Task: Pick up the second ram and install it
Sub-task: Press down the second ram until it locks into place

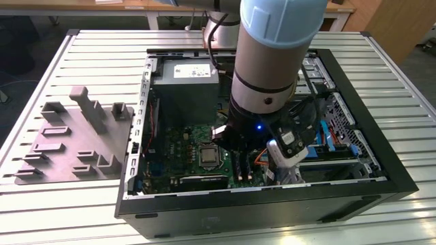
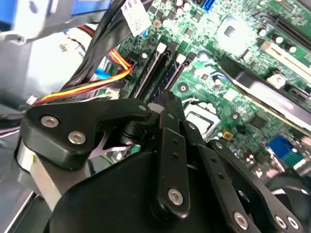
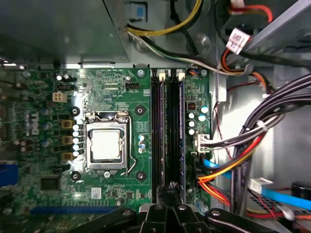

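My gripper [image 1: 235, 149] reaches down into the open computer case [image 1: 354, 196], over the green motherboard [image 3: 116, 85]. Its black fingers [image 2: 167, 126] meet at their tips, and I see nothing between them. The gripper [image 3: 170, 188] hangs right over two long memory slots [image 3: 156, 126] beside the processor socket [image 3: 106, 144]. A thin dark-blue strip, a ram [image 3: 178, 121], stands seated in the slot farther from the socket, also seen as the ram [image 2: 171, 73] in the second wrist view. Whether it is the second ram, and whether the fingertips touch it, I cannot tell.
Bundles of black, orange and yellow cables [image 3: 243, 160] run close beside the slots. The grey power supply [image 1: 185, 81] fills the case's far corner. A grey holder block [image 1: 75, 138] with upright pegs sits on the slatted table at the exterior view's left.
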